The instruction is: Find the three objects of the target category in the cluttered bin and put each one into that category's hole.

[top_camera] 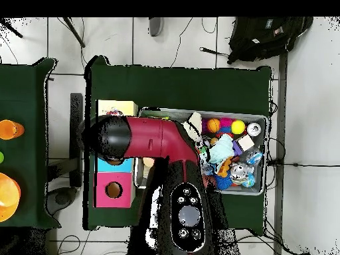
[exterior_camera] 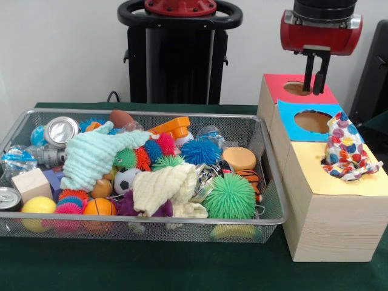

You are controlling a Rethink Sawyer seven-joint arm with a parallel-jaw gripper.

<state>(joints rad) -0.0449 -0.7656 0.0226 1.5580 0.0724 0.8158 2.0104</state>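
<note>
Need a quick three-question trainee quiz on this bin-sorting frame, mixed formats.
1. True or false: the hand hangs over the red panel's hole.
2. Which panel holds the spotted cloth? A red, B blue, C yellow.
3. Fill in: the wire basket stands on a green ____.

Key: 1 false; 2 C; 3 tablecloth.

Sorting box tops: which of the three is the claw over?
The blue top, in the middle. The claw hangs above it; the red top sits farther back and the cloth-stuffed yellow top nearer the camera.
</note>
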